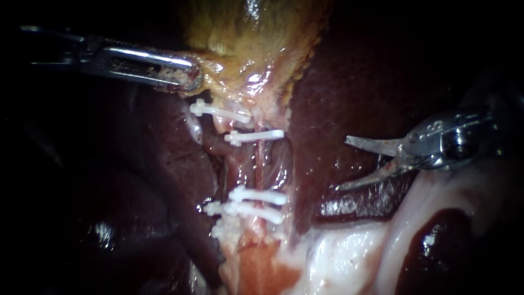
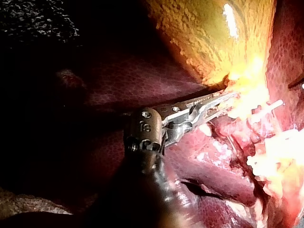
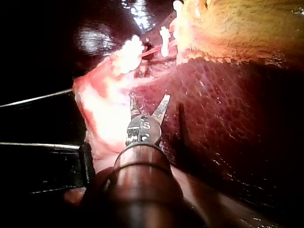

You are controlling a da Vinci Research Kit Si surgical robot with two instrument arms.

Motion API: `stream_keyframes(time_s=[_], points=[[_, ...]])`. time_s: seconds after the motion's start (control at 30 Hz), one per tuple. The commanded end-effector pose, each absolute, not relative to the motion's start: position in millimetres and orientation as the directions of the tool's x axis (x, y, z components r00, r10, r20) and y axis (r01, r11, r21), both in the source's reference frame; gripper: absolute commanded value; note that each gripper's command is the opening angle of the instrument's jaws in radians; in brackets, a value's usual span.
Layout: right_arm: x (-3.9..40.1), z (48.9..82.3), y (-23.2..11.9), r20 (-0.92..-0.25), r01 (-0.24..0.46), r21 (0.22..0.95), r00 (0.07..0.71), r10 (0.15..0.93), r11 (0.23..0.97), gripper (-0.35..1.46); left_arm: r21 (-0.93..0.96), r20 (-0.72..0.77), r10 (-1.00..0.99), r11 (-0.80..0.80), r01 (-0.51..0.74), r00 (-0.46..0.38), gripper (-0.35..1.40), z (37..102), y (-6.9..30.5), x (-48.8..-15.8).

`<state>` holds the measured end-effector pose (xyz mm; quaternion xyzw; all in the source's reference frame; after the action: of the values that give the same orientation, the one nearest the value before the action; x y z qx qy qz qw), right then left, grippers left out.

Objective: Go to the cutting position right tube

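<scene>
Right instrument nearest the lens, in from the right: jaws are two thin blades, spread wide, holding nothing, tips over bare liver and pointing at the clipped stalk. Right tube, a thin reddish strand, lies beyond the tips toward the view's left, its long axis running up-down between the upper clip and the lower clips, so roughly crosswise to the blades. The right instrument is the nearer one, and the bare stretch between the clips looks like the target. Left instrument sits well apart above, jaws clamped on the gallbladder edge.
</scene>
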<state>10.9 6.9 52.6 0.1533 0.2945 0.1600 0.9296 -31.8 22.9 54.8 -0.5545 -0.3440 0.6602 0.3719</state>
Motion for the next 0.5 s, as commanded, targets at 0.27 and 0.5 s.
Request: stream_keyframes(time_s=[0.27, 0.5], points=[[11.3, 52.4, 7.1, -0.494, -0.210, 0.381, 0.777, 0.390, 0.900, 1.45, -0.876, -0.460, 0.881, -0.471, -0.106, -0.110, -0.35, 51.0, 24.2, -27.8], [11.7, 52.0, 7.6, -0.490, -0.212, 0.388, 0.776, 0.396, 0.897, 1.45, -0.875, -0.463, 0.882, -0.470, -0.114, -0.085, -0.35, 47.4, 25.4, -25.5]])
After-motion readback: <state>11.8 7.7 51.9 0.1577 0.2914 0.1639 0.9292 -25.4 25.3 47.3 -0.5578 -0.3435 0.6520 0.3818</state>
